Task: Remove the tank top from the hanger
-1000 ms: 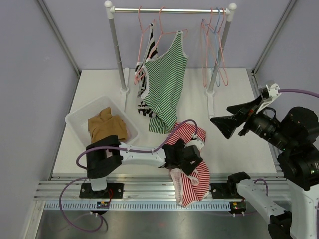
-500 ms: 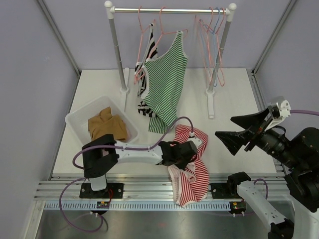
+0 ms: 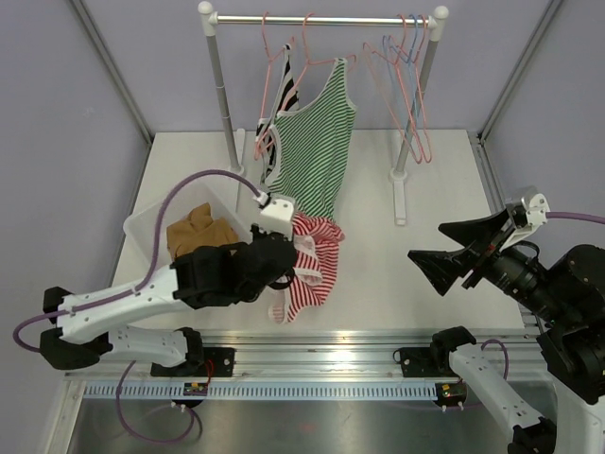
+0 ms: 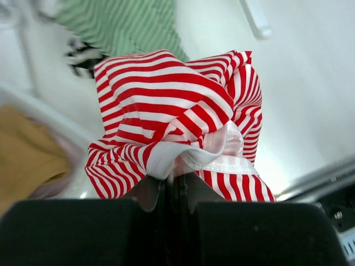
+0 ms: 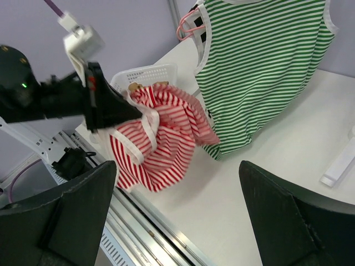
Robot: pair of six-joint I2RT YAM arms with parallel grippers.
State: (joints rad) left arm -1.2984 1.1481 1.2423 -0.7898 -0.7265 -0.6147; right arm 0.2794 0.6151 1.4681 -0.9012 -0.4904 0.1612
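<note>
Now lifted off the near edge of the counter (image 3: 425, 170): red-striped top (image 3: 310, 257), our left jaws newly clamped on it; right jaws apart; green top (image 3: 317, 156) still hangs.

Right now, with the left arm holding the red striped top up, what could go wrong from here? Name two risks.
1. The left gripper pinches only a bunched fold of the red striped top. The rest hangs loose and might slip free or drag on the table.
2. That loose cloth hangs close to the green striped top on the rack, so a swing could snag it.
</note>
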